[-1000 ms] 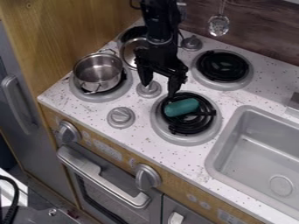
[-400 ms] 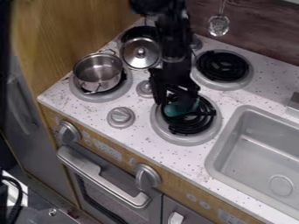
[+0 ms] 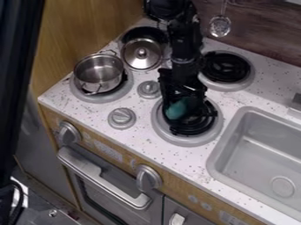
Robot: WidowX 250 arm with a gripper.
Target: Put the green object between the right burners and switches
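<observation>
Taking the front right burner [image 3: 176, 139] as a clock, twelve at the top of the view, I see the black arm [image 3: 185, 41] coming down from twelve; its gripper [image 3: 183, 102] hangs low over the coils and hides part of the green object [image 3: 176, 109]; from where I stand I cannot tell how far open the gripper is, nor whether it has hold of anything. The green object shows over the burner's black coils, a bit off centre toward half past ten; whether it rests on them I can't make out.

Around that same clock, one stovetop knob [image 3: 148, 89] stands near the burner between ten and eleven, and another [image 3: 122, 117] at nine; the steel pot [image 3: 97, 78] sits on the front left burner [image 3: 104, 97] at ten; a glass lid [image 3: 136, 59] with a metal rim is at eleven; the rear right burner [image 3: 247, 81] is at one, partly behind the arm; the sink [image 3: 218, 166] is set into the speckled counter at four. Down on the wooden front panel, one big knob [image 3: 148, 177] is at seven and another [image 3: 68, 132] between eight and nine; a slotted spoon [image 3: 220, 26] hangs against the back wall between twelve and one.
</observation>
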